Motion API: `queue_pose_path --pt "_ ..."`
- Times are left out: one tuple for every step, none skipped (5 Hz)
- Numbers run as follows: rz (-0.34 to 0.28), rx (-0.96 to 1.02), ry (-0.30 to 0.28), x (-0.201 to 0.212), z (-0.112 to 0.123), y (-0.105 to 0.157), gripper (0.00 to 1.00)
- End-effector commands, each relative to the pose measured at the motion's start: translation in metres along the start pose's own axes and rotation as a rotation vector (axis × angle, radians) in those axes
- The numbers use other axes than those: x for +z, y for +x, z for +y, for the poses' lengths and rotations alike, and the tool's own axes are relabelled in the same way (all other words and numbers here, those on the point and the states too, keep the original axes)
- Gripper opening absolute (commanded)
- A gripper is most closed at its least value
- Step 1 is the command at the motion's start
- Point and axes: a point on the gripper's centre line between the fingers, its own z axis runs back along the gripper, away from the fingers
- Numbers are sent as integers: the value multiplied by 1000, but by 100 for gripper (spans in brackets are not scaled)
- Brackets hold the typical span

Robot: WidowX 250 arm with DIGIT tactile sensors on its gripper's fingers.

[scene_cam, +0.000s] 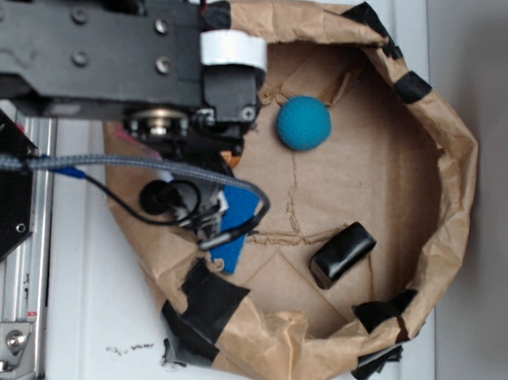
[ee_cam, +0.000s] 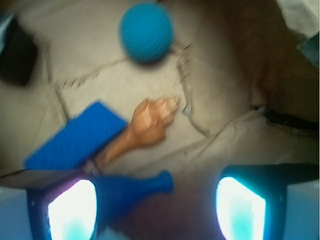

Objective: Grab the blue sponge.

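The blue sponge (ee_cam: 75,137) lies flat on the brown paper floor, a bright-blue pad, left of centre in the wrist view. In the exterior view only part of it (scene_cam: 231,246) shows under the arm and cables. A tan seashell (ee_cam: 140,127) lies touching its right edge. A slim blue bottle-shaped object (ee_cam: 135,190) lies between my fingers, nearer the left one. My gripper (ee_cam: 155,205) is open and empty, hovering above the floor, with the sponge ahead and to the left. In the exterior view the arm hides the gripper.
A round teal ball (scene_cam: 303,123) sits toward the back and also shows in the wrist view (ee_cam: 146,31). A black box (scene_cam: 342,254) lies on the floor, at the wrist view's left edge (ee_cam: 17,52). A crumpled brown paper wall (scene_cam: 451,172) with black tape rings the area.
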Motion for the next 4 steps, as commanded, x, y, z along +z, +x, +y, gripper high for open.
queue_pose_path --pt "-5 84 -79 1 -37 3 100" --pt "5 103 -119 -3 -34 14 100" --pt "84 85 -183 -34 -37 25 100" --pt "233 88 -271 -69 -45 16 100"
